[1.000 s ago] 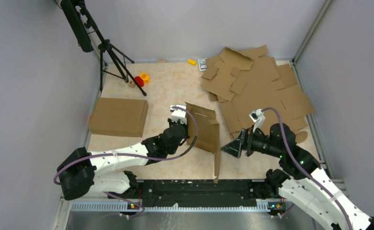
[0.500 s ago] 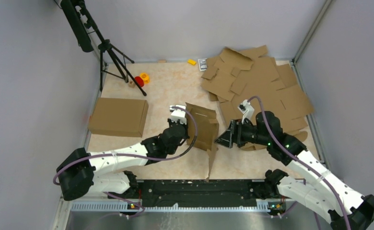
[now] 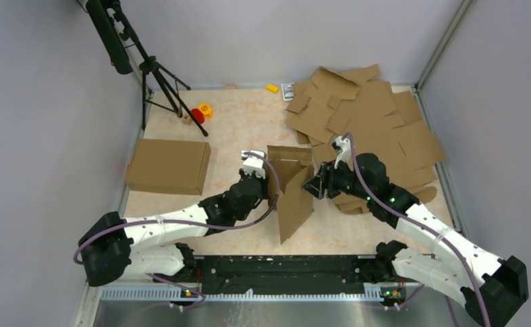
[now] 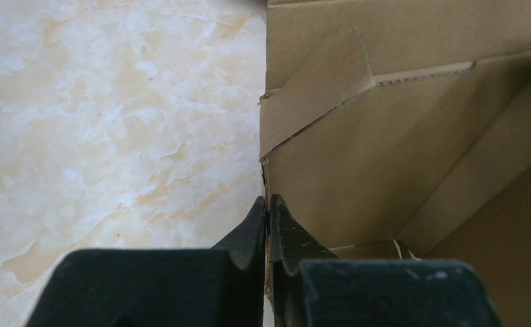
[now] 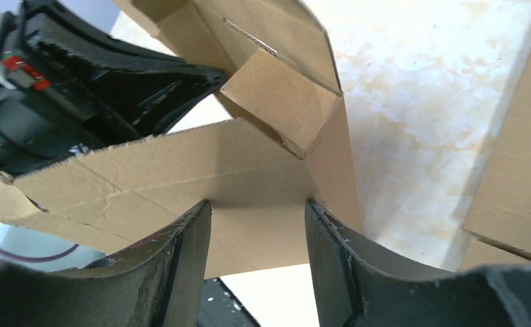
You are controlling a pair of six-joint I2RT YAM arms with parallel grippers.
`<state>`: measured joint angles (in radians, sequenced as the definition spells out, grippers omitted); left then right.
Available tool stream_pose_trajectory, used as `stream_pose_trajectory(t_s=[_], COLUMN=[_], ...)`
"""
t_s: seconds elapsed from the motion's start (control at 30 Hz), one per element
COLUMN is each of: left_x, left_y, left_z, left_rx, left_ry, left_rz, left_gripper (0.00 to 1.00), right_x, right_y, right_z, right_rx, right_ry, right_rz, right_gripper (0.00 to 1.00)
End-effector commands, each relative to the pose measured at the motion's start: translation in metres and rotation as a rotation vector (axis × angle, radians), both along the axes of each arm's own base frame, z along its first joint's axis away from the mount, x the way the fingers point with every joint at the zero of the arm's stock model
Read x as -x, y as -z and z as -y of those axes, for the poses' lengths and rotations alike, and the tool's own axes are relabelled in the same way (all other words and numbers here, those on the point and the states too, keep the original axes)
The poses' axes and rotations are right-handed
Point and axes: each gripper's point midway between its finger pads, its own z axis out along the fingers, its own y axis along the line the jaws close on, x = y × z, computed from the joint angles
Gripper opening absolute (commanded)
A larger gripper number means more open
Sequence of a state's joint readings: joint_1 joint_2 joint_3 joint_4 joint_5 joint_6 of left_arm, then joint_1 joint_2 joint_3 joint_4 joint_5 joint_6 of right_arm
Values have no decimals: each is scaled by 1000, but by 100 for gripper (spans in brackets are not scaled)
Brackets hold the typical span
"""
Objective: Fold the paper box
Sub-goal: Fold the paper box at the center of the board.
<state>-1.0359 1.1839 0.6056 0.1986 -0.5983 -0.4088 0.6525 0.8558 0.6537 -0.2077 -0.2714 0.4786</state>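
Brown corrugated paper box [image 3: 291, 191], half-formed, stands mid-table between the arms, with one long panel tilted down toward the near edge. Left gripper [image 4: 268, 208] is pinched tight on its left wall edge. Right gripper [image 5: 258, 214] is part open, fingers [image 5: 181, 252] either side of a flap panel; contact unclear. Open marble-look table [image 3: 235, 122] behind and to its left. Heap of flat blanks [image 3: 372, 129] crowds the right side. Closed cardboard box [image 3: 169, 165] far left, tripod [image 3: 157, 75] at back. Card [image 3: 288, 90] print too small to read.
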Motion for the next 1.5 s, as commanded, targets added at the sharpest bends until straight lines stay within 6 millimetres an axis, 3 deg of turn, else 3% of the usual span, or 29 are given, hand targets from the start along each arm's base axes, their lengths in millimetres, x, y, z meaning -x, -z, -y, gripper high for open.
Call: stream_pose_trajectory(t_s=[0.0,0.13,0.23,0.37,0.47,0.63,0.73,0.83,1.03,1.27,1.47], left_x=[7,8,2,-2,-3,-1,0,2,0,-6,-20], left_y=[-31,-37,-44,-53,-49,-42,-39,-39,-39,-47,-53], left_z=[16,15,12,12,11,15,21,24,16,14,9], left_rx=[134,140,143,116,104,70,39,26,32,26,34], left_ry=[83,92,64,56,59,113,160,211,242,273,264], left_rz=[68,97,125,152,158,207,238,276,364,413,413], left_gripper=[2,2,2,2,2,1,0,0,1,1,1], right_x=[-21,-30,-39,-48,-44,-38,-37,-35,-30,-35,-52], right_y=[-7,-8,-21,-26,-7,18,22,15,3,-4,-21], right_z=[-2,-1,-2,8,23,35,27,16,12,2,-10], right_rx=[20,22,4,36,92,98,94,48,-4,-48,-84], right_ry=[20,42,64,132,175,194,137,77,19,-6,7], right_rz=[158,210,260,276,226,194,200,252,395,453,472], right_gripper=[51,50,50,48,49,79,83,87,94,82,73])
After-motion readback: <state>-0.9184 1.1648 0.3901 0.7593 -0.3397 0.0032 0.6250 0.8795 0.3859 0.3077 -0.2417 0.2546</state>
